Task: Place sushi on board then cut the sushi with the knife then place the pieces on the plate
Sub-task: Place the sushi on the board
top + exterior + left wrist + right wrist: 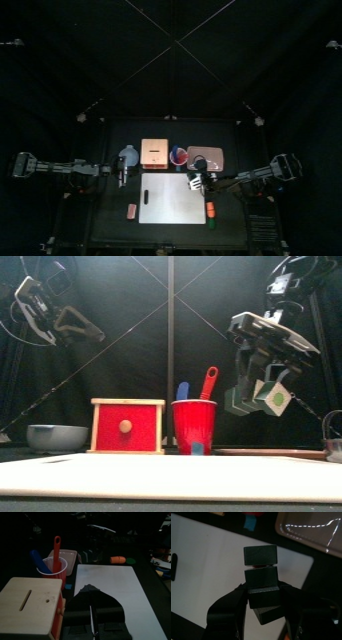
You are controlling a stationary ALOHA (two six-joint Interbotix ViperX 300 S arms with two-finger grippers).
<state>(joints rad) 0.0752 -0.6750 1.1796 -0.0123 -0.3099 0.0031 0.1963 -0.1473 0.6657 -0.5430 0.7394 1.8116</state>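
Right end effector [262,594] grips sushi roll [260,557] above white cutting board [204,552].

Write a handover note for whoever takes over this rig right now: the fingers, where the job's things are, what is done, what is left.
Right gripper: fingers shut on the sushi roll, held in the air above the white board.
Left gripper: fingers shut and empty, at the board's left side.
The blue knife and red knife both stand in the red cup behind the board. The pink tray is to the right of the cup.
Done: the roll is picked up.
Left: set the roll on the board, fetch a knife, cut, and move the pieces to the tray.
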